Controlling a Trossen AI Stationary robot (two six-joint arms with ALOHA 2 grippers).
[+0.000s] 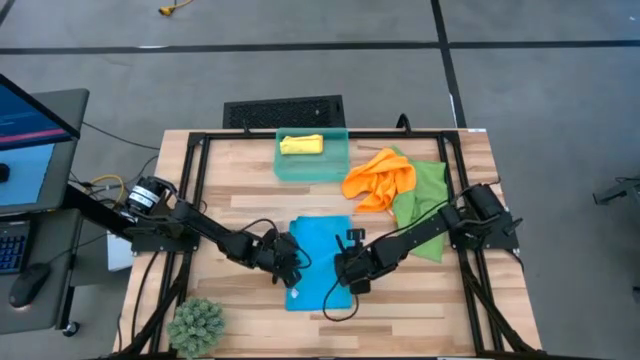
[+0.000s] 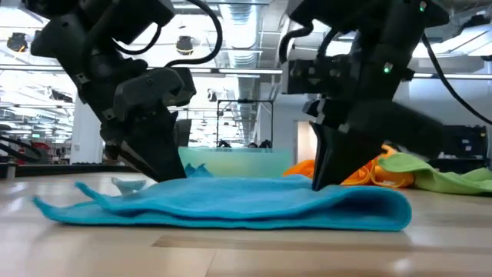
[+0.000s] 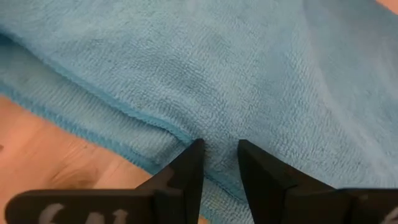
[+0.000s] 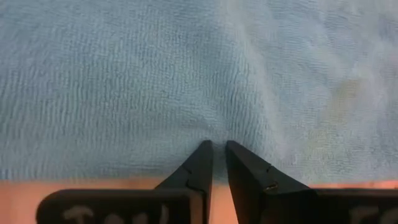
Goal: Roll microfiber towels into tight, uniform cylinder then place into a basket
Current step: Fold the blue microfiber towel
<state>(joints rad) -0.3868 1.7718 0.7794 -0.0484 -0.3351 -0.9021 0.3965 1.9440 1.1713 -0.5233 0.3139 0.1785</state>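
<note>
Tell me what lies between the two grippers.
The blue towel spans the gap between left gripper and right gripper; the high view shows it.

blue towel [image 1: 320, 255]: soft microfiber cloth, matt, fine looped nap
counter [image 1: 240, 200]: pale wood planks, smooth, faint sheen
basket [image 1: 312, 168]: translucent teal plastic, smooth
left end effector [image 3: 219, 163]: dark matt plastic fingers

A wooden table [image 1: 240, 200] with a black frame carries everything. The blue towel [image 1: 320, 255] lies folded near the front middle. The teal basket [image 1: 312, 165] sits at the back edge, an orange towel [image 1: 380, 178] crumpled just beside it and touching a green towel [image 1: 425, 200] (spread toward the right rail). A green spiky plant [image 1: 196, 325] stands on the front left corner.
</note>
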